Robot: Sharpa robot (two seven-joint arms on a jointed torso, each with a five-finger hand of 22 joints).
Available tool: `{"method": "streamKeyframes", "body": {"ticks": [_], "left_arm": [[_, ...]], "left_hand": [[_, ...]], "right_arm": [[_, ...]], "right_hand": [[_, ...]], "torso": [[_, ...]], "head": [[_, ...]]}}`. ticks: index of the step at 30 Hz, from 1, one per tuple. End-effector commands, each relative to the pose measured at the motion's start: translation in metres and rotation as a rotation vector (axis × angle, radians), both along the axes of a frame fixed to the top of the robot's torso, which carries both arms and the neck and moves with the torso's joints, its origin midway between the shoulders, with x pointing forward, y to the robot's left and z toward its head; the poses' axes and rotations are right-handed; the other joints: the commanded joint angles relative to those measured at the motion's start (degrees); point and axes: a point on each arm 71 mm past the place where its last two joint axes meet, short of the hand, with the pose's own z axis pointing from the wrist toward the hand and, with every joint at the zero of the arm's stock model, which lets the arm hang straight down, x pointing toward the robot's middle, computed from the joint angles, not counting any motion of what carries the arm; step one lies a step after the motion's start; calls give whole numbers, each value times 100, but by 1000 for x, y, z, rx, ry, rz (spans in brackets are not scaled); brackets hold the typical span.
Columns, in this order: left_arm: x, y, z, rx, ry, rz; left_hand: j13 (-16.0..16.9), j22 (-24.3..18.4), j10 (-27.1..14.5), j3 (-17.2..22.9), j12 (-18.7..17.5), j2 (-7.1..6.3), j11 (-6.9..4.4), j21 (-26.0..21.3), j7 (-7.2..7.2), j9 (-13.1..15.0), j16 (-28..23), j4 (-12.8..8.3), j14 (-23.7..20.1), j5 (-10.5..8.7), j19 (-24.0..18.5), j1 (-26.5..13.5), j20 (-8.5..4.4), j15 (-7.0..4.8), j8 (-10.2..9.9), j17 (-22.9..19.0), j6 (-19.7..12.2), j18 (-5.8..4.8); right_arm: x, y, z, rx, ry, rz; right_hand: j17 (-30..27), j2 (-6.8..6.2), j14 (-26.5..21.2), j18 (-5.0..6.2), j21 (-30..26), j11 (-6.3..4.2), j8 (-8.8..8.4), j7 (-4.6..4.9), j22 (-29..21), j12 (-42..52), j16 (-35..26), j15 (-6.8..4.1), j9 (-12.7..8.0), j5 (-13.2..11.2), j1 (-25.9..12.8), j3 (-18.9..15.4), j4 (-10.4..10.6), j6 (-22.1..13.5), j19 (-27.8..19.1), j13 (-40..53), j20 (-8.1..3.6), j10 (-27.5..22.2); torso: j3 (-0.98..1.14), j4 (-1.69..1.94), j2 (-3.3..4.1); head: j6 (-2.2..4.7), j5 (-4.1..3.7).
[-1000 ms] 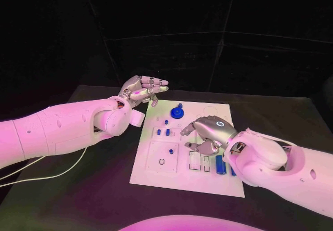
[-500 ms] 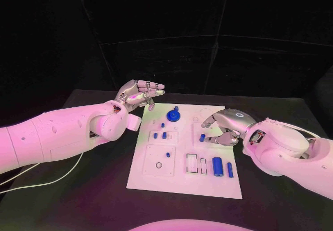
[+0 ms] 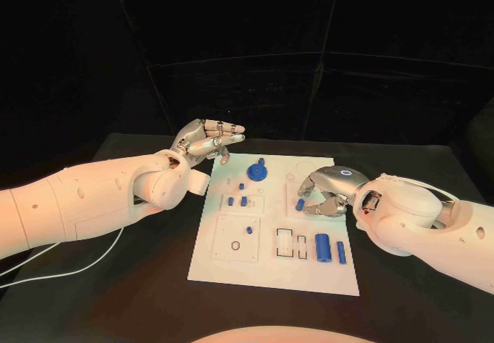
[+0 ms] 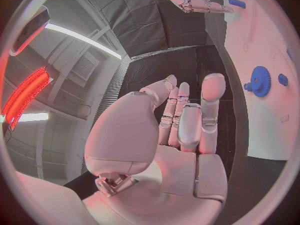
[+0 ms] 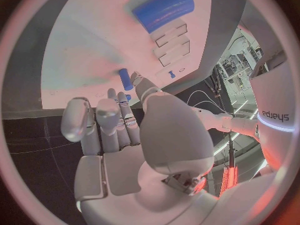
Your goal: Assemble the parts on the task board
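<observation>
We judged the step in hand to be the picking up of a small blue peg (image 3: 300, 204) that lay on the white board (image 3: 270, 271), right of the middle; our right hand (image 3: 328, 191) hung over it with fingers curled downward, the fingertips (image 3: 307, 208) at the peg, though whether they had hold of it we could not tell; in the right wrist view the peg (image 5: 125, 78) showed just beyond the fingertips and not plainly clasped. Our left hand (image 3: 209, 138) was raised above the table off the board's far left corner, fingers half curled and parted, holding nothing. The next move, as we judged it, called for a firm pinch on the peg and a clean lift toward a matching hole; which hole we could not say. Around it lay a blue gear (image 3: 258, 170) near the far edge, two short pegs (image 3: 237, 201) left of the middle, a thick blue cylinder (image 3: 322, 247) and a thinner rod (image 3: 340, 252) near the right edge; the cylinder and rod lay just beside the right wrist and might have been nudged; a white cable (image 3: 62, 265) trailed under the left arm, well clear of the board.
</observation>
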Motion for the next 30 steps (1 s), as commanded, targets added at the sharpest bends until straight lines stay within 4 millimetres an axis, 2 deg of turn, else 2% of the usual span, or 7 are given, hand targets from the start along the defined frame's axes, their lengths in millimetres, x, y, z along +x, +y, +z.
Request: {"method": "streamKeyframes", "body": {"ticks": [1,13,27,30], "left_arm": [[0,-1,1,-9,-4,-12],[0,-1,1,-10,-6,-13],[-1,-1,2,-11,-6,-14],[-1,-1,2,-11,-7,-13]], "left_hand": [[-6,-2,-34,-23,31,57,13,-12,34,-10,-29,-20,-25,9,-27,-17,8,5,11,-6,-24,59],[-6,-2,-34,-23,31,57,13,-12,34,-10,-29,-20,-25,9,-27,-17,8,5,11,-6,-24,59],[-5,-16,-34,-26,36,62,11,-28,33,-9,-29,-21,-27,9,-33,-18,10,6,14,-9,-23,61],[-5,-16,-34,-26,36,62,11,-28,33,-9,-29,-21,-27,9,-33,-18,10,6,14,-9,-23,61]], "right_arm": [[1,3,-2,-23,24,10],[3,12,-6,-26,36,33],[4,15,-6,-19,26,23],[4,16,-3,9,-8,19]], "right_hand": [[82,83,30,29,39,-32,24,-22,57,87,11,-62,5,7,25,1,28,74,64,-2,-20,180],[398,253,124,-40,257,-120,117,-63,340,72,192,-137,27,-74,148,287,66,423,284,-38,-92,776],[612,283,161,-78,389,-167,160,-89,511,-196,332,-175,28,-133,207,658,66,726,394,-33,-131,1140],[714,358,181,-103,468,-189,184,-103,615,-230,394,-195,36,-310,302,819,9,816,465,-20,-147,1257]], "torso": [[-1,-1,2],[1,-3,-4],[-3,-2,-6],[-3,-2,-8]], "head": [[-7,6],[-31,3],[-36,5],[-34,9]]}}
